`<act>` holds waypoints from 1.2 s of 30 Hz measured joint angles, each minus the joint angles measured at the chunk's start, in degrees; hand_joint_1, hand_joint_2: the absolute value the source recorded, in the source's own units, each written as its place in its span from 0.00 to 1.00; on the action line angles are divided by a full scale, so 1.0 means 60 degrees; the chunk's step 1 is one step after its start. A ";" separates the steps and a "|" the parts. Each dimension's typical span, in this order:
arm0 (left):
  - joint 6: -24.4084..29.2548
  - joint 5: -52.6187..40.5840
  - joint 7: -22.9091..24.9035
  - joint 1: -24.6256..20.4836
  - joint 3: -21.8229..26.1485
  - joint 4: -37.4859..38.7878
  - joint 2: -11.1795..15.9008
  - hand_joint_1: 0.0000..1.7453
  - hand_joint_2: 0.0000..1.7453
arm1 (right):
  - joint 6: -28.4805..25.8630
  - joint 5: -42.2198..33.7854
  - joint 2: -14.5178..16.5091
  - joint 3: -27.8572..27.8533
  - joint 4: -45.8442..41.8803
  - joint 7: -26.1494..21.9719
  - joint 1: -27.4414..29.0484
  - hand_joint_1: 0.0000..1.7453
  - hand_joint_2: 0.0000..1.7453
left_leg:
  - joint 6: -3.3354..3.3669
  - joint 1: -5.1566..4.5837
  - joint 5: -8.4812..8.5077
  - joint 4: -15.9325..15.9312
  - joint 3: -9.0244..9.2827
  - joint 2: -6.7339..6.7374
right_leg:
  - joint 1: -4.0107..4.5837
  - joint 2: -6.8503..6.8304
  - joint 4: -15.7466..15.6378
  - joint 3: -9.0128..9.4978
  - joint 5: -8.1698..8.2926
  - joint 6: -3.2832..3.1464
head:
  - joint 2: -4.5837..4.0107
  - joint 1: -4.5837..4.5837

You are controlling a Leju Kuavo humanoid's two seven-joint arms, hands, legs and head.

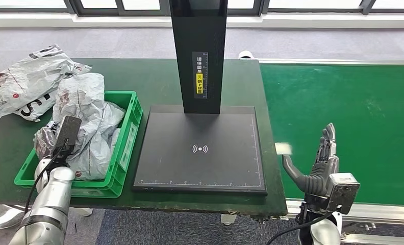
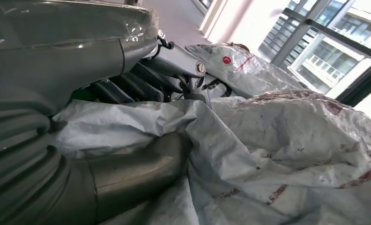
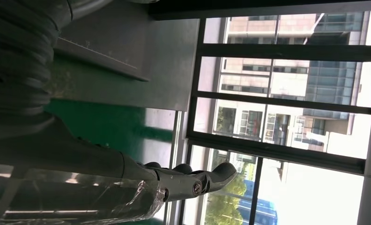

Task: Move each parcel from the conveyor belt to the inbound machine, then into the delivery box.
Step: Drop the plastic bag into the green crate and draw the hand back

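Note:
Several grey plastic parcels (image 1: 95, 127) fill the green delivery box (image 1: 124, 145) at the left of the table. My left hand (image 1: 67, 133) lies on top of them with its fingers (image 2: 127, 86) bent; a crumpled parcel fold (image 2: 249, 154) bulges between them and the thumb (image 2: 137, 164). The inbound machine's black plate (image 1: 202, 168) is bare. My right hand (image 1: 323, 155) stands upright and open beside the plate, over the near edge of the green conveyor belt (image 1: 353, 112), holding nothing. Its fingers (image 3: 193, 180) point out and upward.
More grey parcels (image 1: 26, 81) are heaped on the table beyond the box at far left. The machine's black column (image 1: 199, 56) rises behind the plate. A small white slip (image 1: 283, 148) lies between plate and belt. Windows run along the back.

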 joint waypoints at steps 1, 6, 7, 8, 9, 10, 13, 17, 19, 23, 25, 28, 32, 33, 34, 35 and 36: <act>0.0109 -0.0149 0.0220 -0.0039 0.0001 0.0124 0.0029 0.00 1.00 | -0.0025 -0.0015 -0.0018 0.0018 0.0066 -0.0015 -0.0019 0.00 1.00 | -0.0006 0.0000 -0.0008 -0.0006 0.0005 0.0000 | 0.0000 0.0000 0.0000 0.0014 -0.0003 -0.0005 | 0.0000 0.0000; 0.0457 -0.0878 0.1322 -0.0162 0.0063 0.0647 0.0188 0.00 1.00 | -0.0122 -0.0036 -0.0083 0.0100 0.0385 -0.0120 -0.0100 0.00 1.00 | -0.0027 -0.0002 -0.0012 -0.0023 0.0049 0.0005 | -0.0001 0.0004 0.0000 0.0051 -0.0003 -0.0031 | 0.0000 0.0000; 0.0509 -0.1026 0.1488 -0.0168 0.0098 0.0711 0.0214 0.00 1.00 | -0.0128 -0.0036 -0.0093 0.0131 0.0429 -0.0138 -0.0106 0.00 1.00 | -0.0039 -0.0002 -0.0006 -0.0030 0.0058 0.0008 | -0.0002 0.0005 0.0000 0.0056 -0.0003 -0.0038 | 0.0000 0.0000; 0.0559 -0.1198 0.1664 -0.0168 0.0133 0.0755 0.0235 0.00 1.00 | -0.0132 -0.0035 -0.0100 0.0160 0.0464 -0.0147 -0.0112 0.00 1.00 | -0.0051 -0.0002 0.0000 -0.0038 0.0066 0.0011 | -0.0003 0.0007 0.0000 0.0058 -0.0004 -0.0044 | 0.0000 0.0000; 0.0604 -0.1386 0.1851 -0.0167 0.0160 0.0772 0.0249 0.00 1.00 | -0.0132 -0.0033 -0.0104 0.0179 0.0486 -0.0147 -0.0119 0.00 1.00 | -0.0060 -0.0002 0.0005 -0.0045 0.0073 0.0013 | -0.0005 0.0009 0.0000 0.0059 -0.0004 -0.0049 | 0.0000 0.0000; 0.0636 -0.1613 0.2033 -0.0164 0.0189 0.0770 0.0259 0.00 1.00 | -0.0132 -0.0023 -0.0105 0.0189 0.0498 -0.0138 -0.0125 0.00 1.00 | -0.0064 -0.0001 0.0006 -0.0050 0.0077 0.0015 | -0.0006 0.0010 0.0000 0.0059 -0.0006 -0.0054 | 0.0000 0.0000; 0.0677 -0.2315 0.2450 -0.0120 0.0319 0.0630 0.0253 0.00 1.00 | -0.0132 0.0035 -0.0103 0.0191 0.0504 -0.0048 -0.0155 0.00 1.00 | -0.0075 0.0001 0.0005 -0.0065 0.0092 0.0023 | -0.0009 0.0020 0.0000 0.0054 -0.0010 -0.0069 | 0.0000 0.0000; 0.0694 -0.2910 0.2637 0.0015 0.0516 0.0238 0.0160 0.00 1.00 | -0.0143 0.0077 -0.0101 0.0191 0.0495 0.0052 -0.0172 0.00 1.00 | -0.0100 0.0007 0.0011 -0.0069 0.0161 0.0043 | -0.0003 0.0050 0.0005 0.0028 -0.0006 -0.0086 | 0.0000 0.0000; 0.0740 -0.2999 0.2582 0.0120 0.0606 -0.0035 0.0067 0.00 1.00 | -0.0148 0.0092 -0.0101 0.0191 0.0484 0.0072 -0.0171 0.00 1.00 | -0.0107 0.0008 0.0014 -0.0069 0.0163 0.0050 | -0.0002 0.0063 0.0006 0.0015 -0.0003 -0.0091 | 0.0000 0.0000; 0.0922 -0.2781 0.2217 0.0505 0.0661 -0.0899 -0.0228 0.00 1.00 | -0.0164 0.0100 -0.0099 0.0191 0.0420 0.0094 -0.0156 0.00 1.00 | -0.0106 0.0008 0.0011 -0.0067 0.0133 0.0069 | 0.0006 0.0081 0.0006 -0.0017 -0.0004 -0.0091 | 0.0000 0.0000; 0.1080 -0.2591 0.2021 0.0770 0.0661 -0.1534 -0.0427 0.00 1.00 | -0.0179 0.0108 -0.0095 0.0191 0.0407 0.0094 -0.0150 0.00 1.00 | -0.0104 0.0007 0.0010 -0.0063 0.0110 0.0071 | 0.0008 0.0083 0.0006 -0.0036 -0.0003 -0.0090 | 0.0000 0.0000; 0.1437 -0.2187 0.1601 0.1210 0.0629 -0.2761 -0.0754 0.00 1.00 | -0.0229 0.0142 -0.0079 0.0191 0.0407 0.0092 -0.0133 0.00 1.00 | -0.0097 0.0004 0.0005 -0.0055 0.0082 0.0076 | 0.0009 0.0089 0.0004 -0.0061 0.0000 -0.0084 | 0.0000 0.0000; 0.1584 -0.1986 0.1382 0.1610 0.0572 -0.4221 -0.1128 0.00 1.00 | -0.0276 0.0171 -0.0061 0.0191 0.0407 0.0068 -0.0128 0.00 1.00 | -0.0083 0.0001 -0.0004 -0.0051 0.0070 0.0076 | 0.0007 0.0087 0.0002 -0.0068 -0.0005 -0.0073 | 0.0000 0.0000; 0.1585 -0.1964 0.1355 0.1673 0.0563 -0.4460 -0.1189 0.00 1.00 | -0.0277 0.0175 -0.0056 0.0191 0.0407 0.0065 -0.0128 0.00 1.00 | -0.0083 0.0001 -0.0006 -0.0050 0.0068 0.0076 | 0.0007 0.0087 0.0002 -0.0068 -0.0005 -0.0073 | 0.0000 0.0000; 0.1587 -0.1938 0.1290 0.1729 0.0559 -0.4655 -0.1237 0.00 1.00 | -0.0280 0.0178 -0.0052 0.0191 0.0407 0.0063 -0.0128 0.00 1.00 | -0.0083 0.0001 -0.0007 -0.0050 0.0067 0.0077 | 0.0007 0.0088 0.0002 -0.0070 -0.0005 -0.0073 | 0.0000 -0.0001; 0.1592 -0.1891 0.1125 0.1782 0.0562 -0.4854 -0.1296 0.00 1.00 | -0.0285 0.0180 -0.0050 0.0191 0.0407 0.0062 -0.0128 0.00 1.00 | -0.0084 0.0001 -0.0008 -0.0049 0.0065 0.0077 | 0.0007 0.0088 0.0001 -0.0072 -0.0005 -0.0073 | 0.0000 -0.0001; 0.1596 -0.1821 0.0848 0.1834 0.0577 -0.5077 -0.1376 0.00 1.00 | -0.0291 0.0183 -0.0049 0.0191 0.0407 0.0059 -0.0128 0.00 1.00 | -0.0085 0.0001 -0.0008 -0.0049 0.0062 0.0076 | 0.0007 0.0087 0.0001 -0.0073 -0.0005 -0.0073 | 0.0000 -0.0001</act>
